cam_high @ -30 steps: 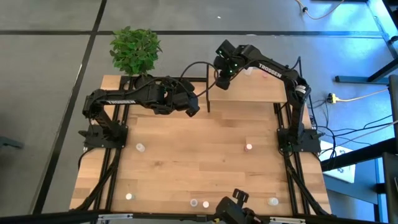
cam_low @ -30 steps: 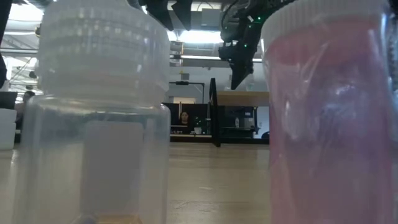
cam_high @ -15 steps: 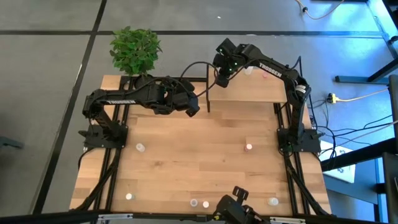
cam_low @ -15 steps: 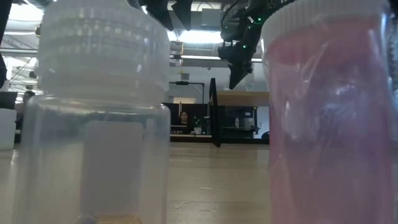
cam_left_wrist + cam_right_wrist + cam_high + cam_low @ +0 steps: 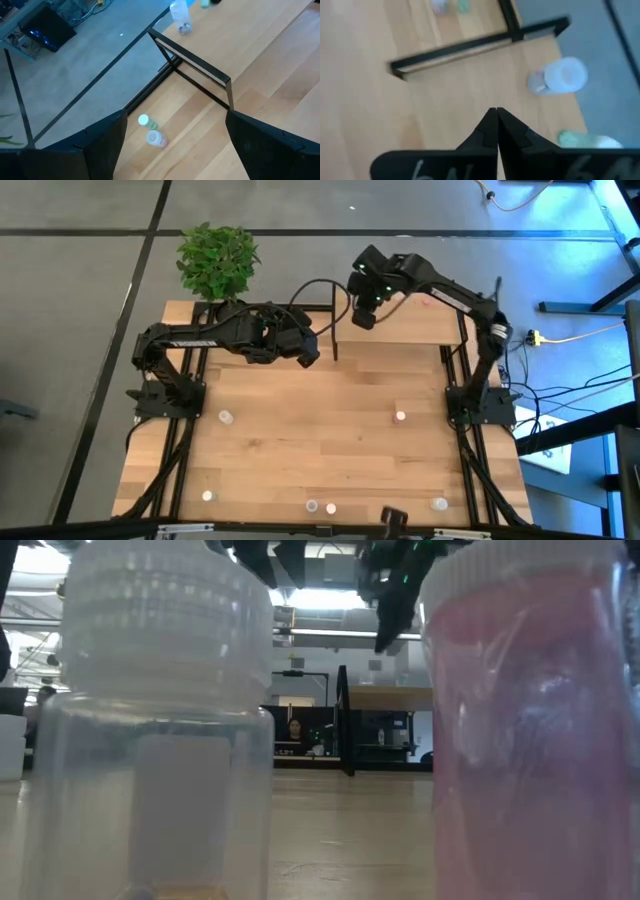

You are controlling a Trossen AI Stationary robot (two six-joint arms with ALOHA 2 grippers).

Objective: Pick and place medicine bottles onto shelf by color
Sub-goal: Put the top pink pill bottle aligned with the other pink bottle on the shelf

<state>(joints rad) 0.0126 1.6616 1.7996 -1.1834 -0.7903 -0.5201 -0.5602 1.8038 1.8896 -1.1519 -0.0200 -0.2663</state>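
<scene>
**Wood shelf, right hand above it, left hand beside it, neither carrying a bottle**

Left hand (image 5: 312, 352) hangs to the left of the shelf, fingers spread wide, nothing between them. Right hand (image 5: 364, 317) sits above the shelf's left part, fingers pinched together, empty. Medicine bottles: a couple on the shelf near its far edge, the others on the counter (image 5: 300, 430) in front of the shelf, including a pink one (image 5: 400, 417) and a white-capped one (image 5: 226, 417).

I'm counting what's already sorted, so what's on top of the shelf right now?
On the shelf, two small bottles show near the far edge: a white-capped bottle and a green bottle. The right gripper, jaws shut, hangs above the shelf and hides part of it.
</scene>
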